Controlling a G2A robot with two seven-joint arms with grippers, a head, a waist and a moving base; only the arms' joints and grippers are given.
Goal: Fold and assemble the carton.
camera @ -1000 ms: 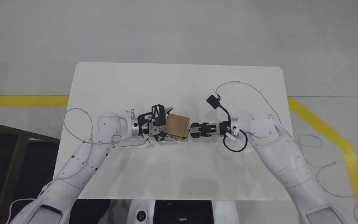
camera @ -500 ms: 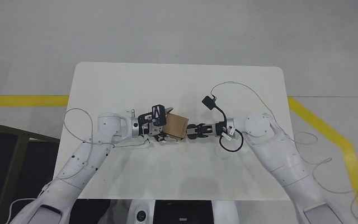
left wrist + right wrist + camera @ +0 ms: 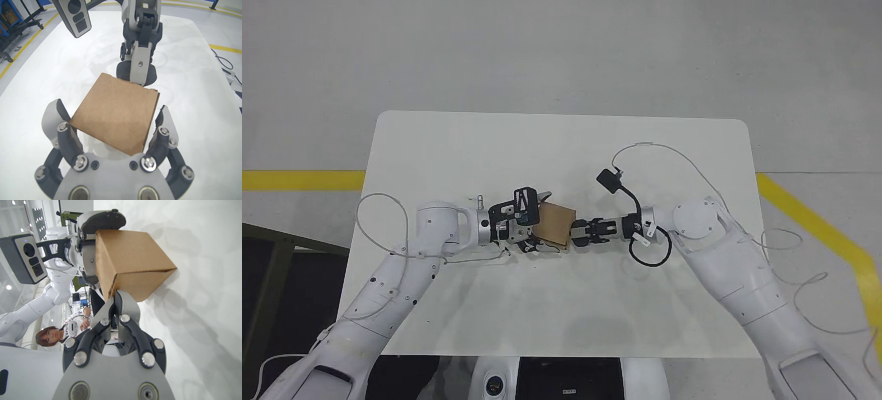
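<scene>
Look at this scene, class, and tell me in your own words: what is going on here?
A two-armed robot is working on a brown carton near the middle of a white table. The left gripper has its fingers on either side of the carton but is open and does not clasp it. The right gripper, facing it, is shut on the carton's opposite edge. The carton already has a box shape.
</scene>
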